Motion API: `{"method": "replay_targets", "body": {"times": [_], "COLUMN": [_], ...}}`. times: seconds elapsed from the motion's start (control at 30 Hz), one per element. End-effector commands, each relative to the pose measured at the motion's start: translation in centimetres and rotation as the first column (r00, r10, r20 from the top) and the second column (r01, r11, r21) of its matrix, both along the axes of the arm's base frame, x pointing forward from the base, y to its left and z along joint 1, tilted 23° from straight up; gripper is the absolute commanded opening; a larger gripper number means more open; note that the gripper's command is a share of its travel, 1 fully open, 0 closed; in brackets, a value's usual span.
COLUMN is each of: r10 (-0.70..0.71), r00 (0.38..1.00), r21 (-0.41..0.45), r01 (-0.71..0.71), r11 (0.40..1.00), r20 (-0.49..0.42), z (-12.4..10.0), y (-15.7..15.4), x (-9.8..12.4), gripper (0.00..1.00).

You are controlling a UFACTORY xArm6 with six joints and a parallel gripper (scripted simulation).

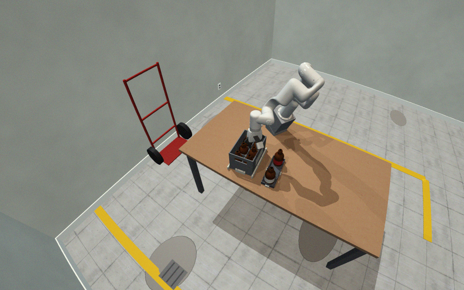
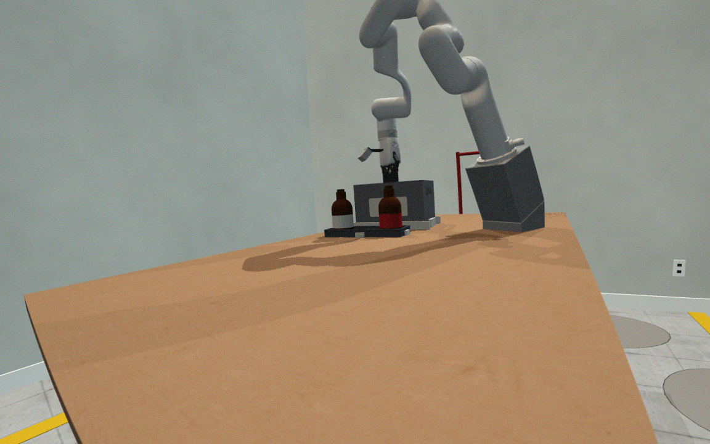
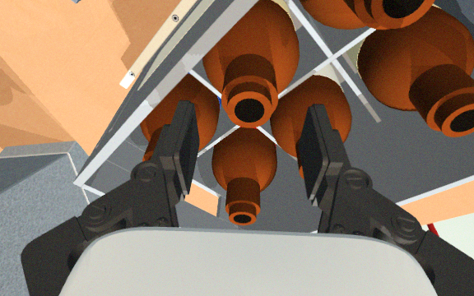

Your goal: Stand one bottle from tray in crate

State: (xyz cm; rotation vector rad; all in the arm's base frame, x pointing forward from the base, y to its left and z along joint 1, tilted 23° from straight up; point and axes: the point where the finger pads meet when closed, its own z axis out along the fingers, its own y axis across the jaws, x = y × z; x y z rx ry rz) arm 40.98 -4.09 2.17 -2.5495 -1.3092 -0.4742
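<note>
The grey crate point(image 1: 246, 156) stands on the table with several brown bottles upright in its cells. My gripper point(image 3: 249, 123) hangs just above the crate, also seen in the side view point(image 2: 390, 174). It is open, and its fingers stand apart on either side of one bottle's neck point(image 3: 249, 104) without touching it. That bottle stands in its cell. Beside the crate, the dark tray point(image 1: 275, 170) carries two upright bottles, one with a red label point(image 2: 390, 208) and one with a white label point(image 2: 341, 210).
The arm's grey base point(image 1: 280, 124) sits on the table just behind the crate. A red hand truck point(image 1: 154, 111) stands on the floor past the table's left end. The crate's white dividers point(image 3: 327, 62) separate the cells.
</note>
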Motion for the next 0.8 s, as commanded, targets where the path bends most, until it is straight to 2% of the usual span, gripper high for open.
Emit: {"method": "replay_targets", "body": {"times": [0.0, 0.33, 0.77], "r10": [-0.001, -0.001, -0.001], "r00": [1.0, 1.0, 1.0], "r21": [-0.001, -0.001, -0.001], "r01": [0.001, 0.001, 0.001], "r11": [1.0, 1.0, 1.0], "r20": [0.003, 0.003, 0.003], "z": [1.2, 3.4, 4.8], "y": [-0.5, -1.3, -1.8], "x": [-0.1, -0.5, -0.8], "gripper": [0.65, 0.65, 0.65]}}
